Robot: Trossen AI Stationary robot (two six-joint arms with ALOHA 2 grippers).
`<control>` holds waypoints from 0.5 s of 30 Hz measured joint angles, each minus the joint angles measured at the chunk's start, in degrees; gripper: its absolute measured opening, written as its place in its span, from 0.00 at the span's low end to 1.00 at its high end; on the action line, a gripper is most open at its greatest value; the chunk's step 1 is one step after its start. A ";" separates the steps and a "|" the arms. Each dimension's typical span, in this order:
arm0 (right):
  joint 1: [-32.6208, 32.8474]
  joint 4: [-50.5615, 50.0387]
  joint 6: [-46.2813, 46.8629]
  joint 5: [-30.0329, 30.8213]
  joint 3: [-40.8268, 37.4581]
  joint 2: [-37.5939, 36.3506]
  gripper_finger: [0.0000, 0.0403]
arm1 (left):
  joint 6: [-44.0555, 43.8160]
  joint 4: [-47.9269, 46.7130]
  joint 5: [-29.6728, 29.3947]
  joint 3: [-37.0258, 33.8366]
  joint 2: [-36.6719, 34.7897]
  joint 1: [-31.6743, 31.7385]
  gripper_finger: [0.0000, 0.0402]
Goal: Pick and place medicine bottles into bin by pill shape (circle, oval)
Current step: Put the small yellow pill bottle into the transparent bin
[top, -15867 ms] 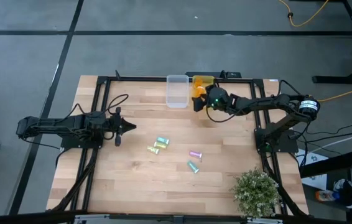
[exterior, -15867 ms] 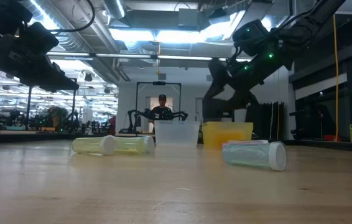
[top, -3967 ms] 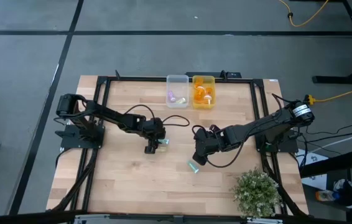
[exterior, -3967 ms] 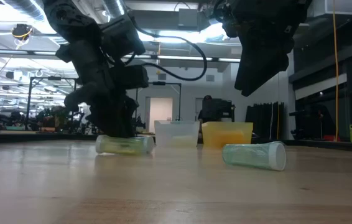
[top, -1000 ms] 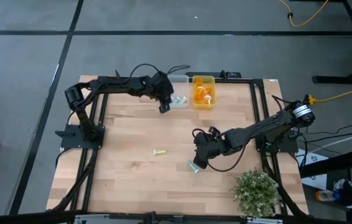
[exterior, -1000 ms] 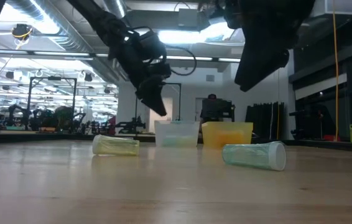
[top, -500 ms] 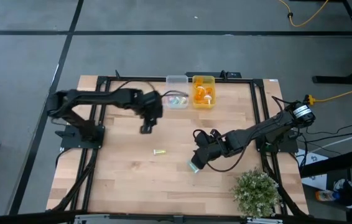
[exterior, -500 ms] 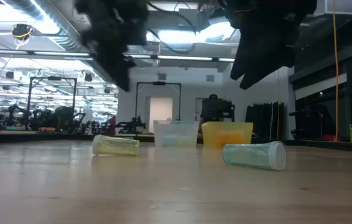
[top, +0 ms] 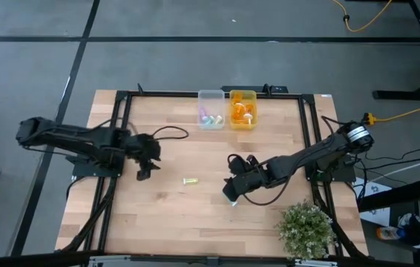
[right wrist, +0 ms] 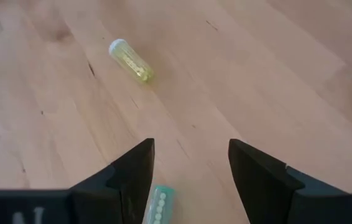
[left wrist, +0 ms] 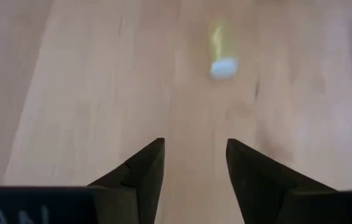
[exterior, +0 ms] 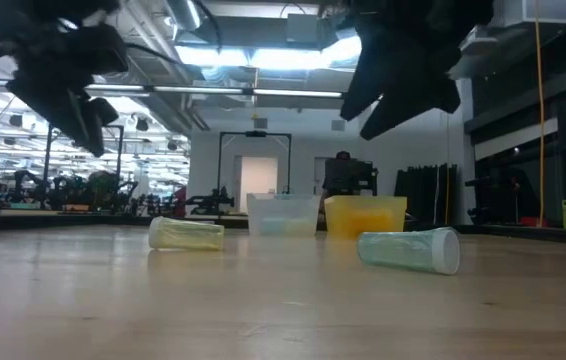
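High view shows the left end effector (top: 145, 157) hanging over the left half of the wooden worktop (top: 165, 215), its two dark wedge-shaped fingers (left wrist: 142, 174) spread apart with bare wood between them and nothing held. Ahead of it a small translucent yellow-green bottle (top: 189, 180) with a white cap lies on its side near the middle of the worktop, well apart from the fingers. The right end effector (top: 230, 194) is low toward the front right of the worktop, its fingers (right wrist: 260, 174) likewise parted and empty; a teal bottle (right wrist: 158, 205) lies just between them at their base, and rows of tiny round white pills show through its clear wall. Against the middle of the back edge stand two small rectangular plastic bins side by side: a clear bin (top: 211, 111) holding pastel bottles and an orange bin (top: 243, 108) holding orange ones. A leafy potted plant (top: 306, 228) sits at the front right corner.
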 joint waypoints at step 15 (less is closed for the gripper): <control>0.00 7.81 0.09 -2.33 0.02 4.93 0.52 | 8.06 19.62 -13.14 -21.41 -37.97 -6.06 0.41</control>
